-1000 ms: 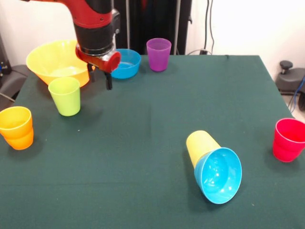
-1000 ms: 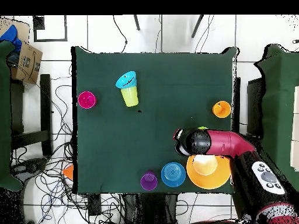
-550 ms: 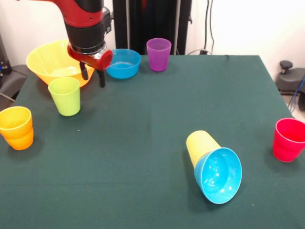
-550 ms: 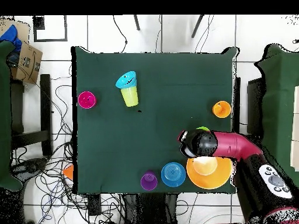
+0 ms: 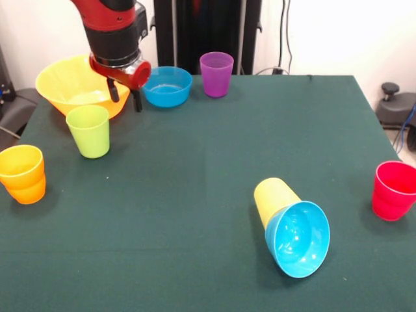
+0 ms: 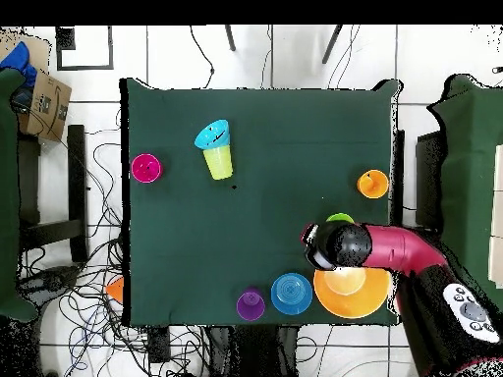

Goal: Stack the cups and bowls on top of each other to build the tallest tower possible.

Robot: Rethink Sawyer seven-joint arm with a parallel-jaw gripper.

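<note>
My gripper [image 5: 124,96] hangs open with nothing between its fingers, just above the right rim of the large yellow-orange bowl [image 5: 68,81] and behind the upright lime green cup [image 5: 89,130]. A small blue bowl [image 5: 168,86] and a purple cup [image 5: 216,74] stand to its right. Near the front, a yellow cup [image 5: 274,195] lies on its side with a second blue bowl [image 5: 298,239] at its mouth. An orange cup [image 5: 23,173] stands at the left edge, a red cup [image 5: 393,190] at the right. Overhead, the arm's head [image 6: 335,243] covers the gripper and most of the lime green cup [image 6: 340,217].
The green table [image 5: 214,149] holds all the pieces. In the overhead view cables and a cardboard box [image 6: 41,98] lie on the floor to the left of the table, and an orange piece [image 6: 116,289] rests off the table's left edge.
The gripper has moved left and back, from in front of the blue bowl to the large bowl's right rim, rising slightly. No cup or bowl has moved.
</note>
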